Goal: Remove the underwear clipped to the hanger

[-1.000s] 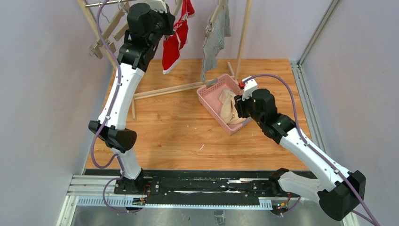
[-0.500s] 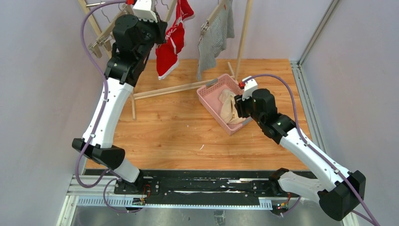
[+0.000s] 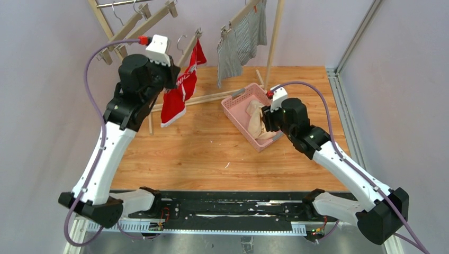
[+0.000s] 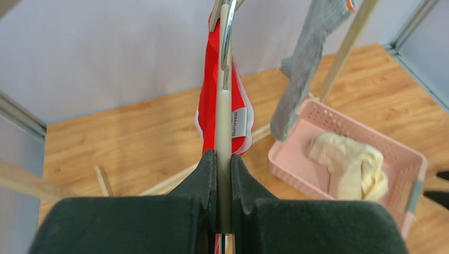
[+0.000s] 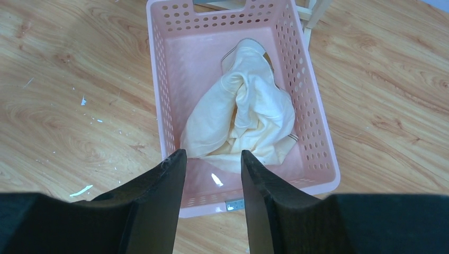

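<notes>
My left gripper (image 3: pixel 174 79) (image 4: pixel 224 159) is shut on the wooden bar of a clip hanger (image 3: pixel 189 46) (image 4: pixel 224 121), off the rack. The red underwear (image 3: pixel 176 98) (image 4: pixel 210 100) with white trim hangs clipped to that hanger. The grey-and-white striped underwear (image 3: pixel 241 42) (image 4: pixel 306 74) hangs clipped to another hanger on the wooden rack at the back. The cream underwear (image 3: pixel 256 120) (image 5: pixel 243 114) lies crumpled in the pink basket (image 3: pixel 238 108) (image 5: pixel 159 95). My right gripper (image 3: pixel 267 123) (image 5: pixel 213 159) is open and empty, just above the basket's near rim.
The wooden rack (image 3: pixel 273 37) stands at the back with empty hangers (image 3: pixel 137 29) at upper left; its floor rails (image 3: pixel 204 98) cross the wooden table. Grey walls close both sides. The pink basket also shows in the left wrist view (image 4: pixel 402 159).
My left arm has pulled the hanger with the red underwear down and toward me, away from the rack's rail. The striped underwear has swung a little. My right arm has barely moved.
</notes>
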Controlling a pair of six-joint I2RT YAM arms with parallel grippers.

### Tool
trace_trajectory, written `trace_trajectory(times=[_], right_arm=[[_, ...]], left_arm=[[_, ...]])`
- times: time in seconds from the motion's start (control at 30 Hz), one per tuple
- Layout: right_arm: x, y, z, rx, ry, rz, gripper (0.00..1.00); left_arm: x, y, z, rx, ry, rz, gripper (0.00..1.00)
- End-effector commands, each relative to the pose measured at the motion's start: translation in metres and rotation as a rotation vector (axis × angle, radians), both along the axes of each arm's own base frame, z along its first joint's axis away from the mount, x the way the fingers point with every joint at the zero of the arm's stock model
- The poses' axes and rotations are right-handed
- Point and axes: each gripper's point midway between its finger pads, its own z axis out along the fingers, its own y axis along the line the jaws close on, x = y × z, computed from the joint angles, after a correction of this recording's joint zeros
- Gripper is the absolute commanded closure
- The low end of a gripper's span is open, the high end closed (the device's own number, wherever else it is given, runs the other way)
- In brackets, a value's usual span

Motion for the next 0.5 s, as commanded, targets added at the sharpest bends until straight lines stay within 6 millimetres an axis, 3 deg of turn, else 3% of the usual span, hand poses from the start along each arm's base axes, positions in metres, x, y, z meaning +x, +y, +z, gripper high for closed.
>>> trace_trajectory(times=[0.0,0.13,0.27,0.33,0.47], right_arm=[[0.007,0.015,0.014,0.039,-0.009,0.019,0.56],[0.011,0.023,0.008,0.035,0.026,0.042,0.55],[0.006,0.036,0.017,0.082,0.023,0.105,0.54],[0.002,0.046,0.029,0.108,0.006,0.17,0.51],[-0.004,0.064,0.066,0.166,-0.038,0.294,0.42]], left_arm=[[-0.059,0.007,0.002,-0.007,0.009,-0.075,1.0],[-0.101,0.016,-0.025,-0.021,0.05,-0.104,1.0],[-0.134,0.03,-0.045,-0.017,0.091,-0.097,1.0],[-0.149,0.026,-0.05,-0.032,0.104,-0.143,1.0],[-0.176,-0.004,-0.058,-0.072,0.147,-0.353,1.0]])
